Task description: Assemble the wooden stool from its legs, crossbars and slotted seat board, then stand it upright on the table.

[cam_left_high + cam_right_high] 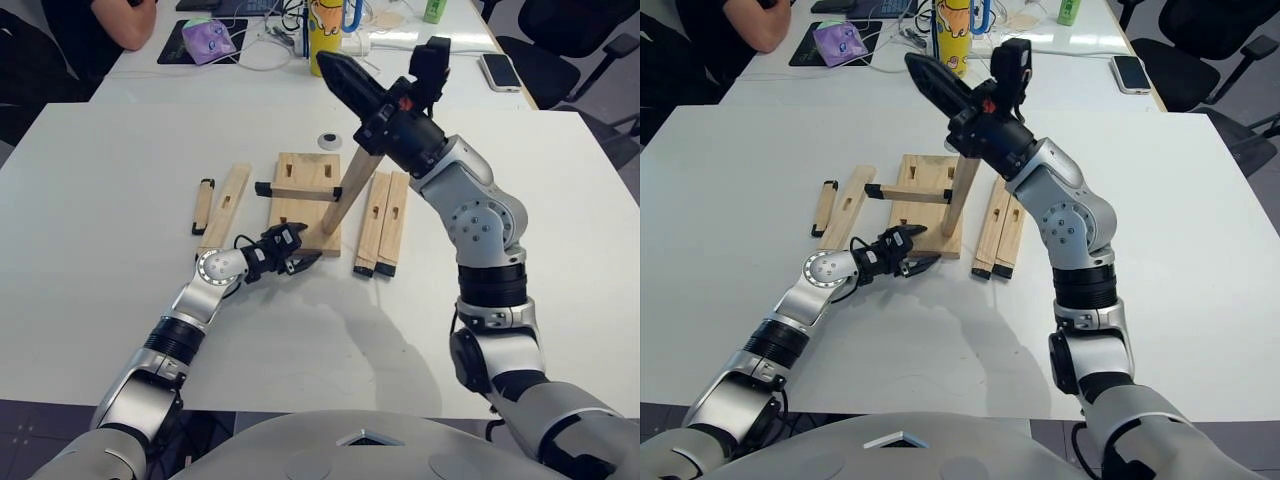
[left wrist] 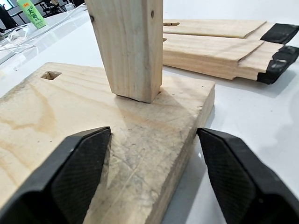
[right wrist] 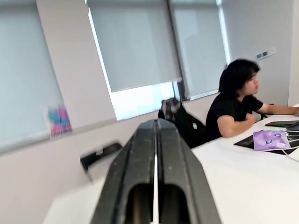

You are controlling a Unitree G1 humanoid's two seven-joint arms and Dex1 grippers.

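- Nearest: left gripper (image 1: 298, 262), low over the table (image 1: 100, 200) at the near right corner of the slotted seat board (image 1: 305, 212); jaws wide apart, one pad (image 2: 79, 172) over the board's top face, the other off its side edge; nothing clamped, contact with the wood unclear.
- Left arm stretched forward and low, forearm nearly level with the tabletop.
- Seat board flat on the table, slots facing up; crossbar (image 1: 300, 192) with black end caps held up above it, joined to the leg.
- Leg (image 1: 345, 195) upright, lower end down on the board's near right corner just ahead of the left pads, top hidden behind the right wrist; seated in a slot or merely resting on the face, cannot tell.
- Right gripper (image 1: 335, 72) raised high above the board, elbow bent, fingers pointing up and away to the robot's left; jaws pressed together on nothing.
- Pair of slotted pieces (image 1: 385, 220) side by side just right of the board; long piece (image 1: 228, 205) and short piece (image 1: 204, 205) just left of it, all lying flat.
- Judged step: first leg stood on the seat board, early in the assembly.
- Next move, as a judgement: leave the leg standing and take the right gripper down to the pieces right of the board, left jaws closing on the board's corner against sliding; risk of the leg toppling if bumped.
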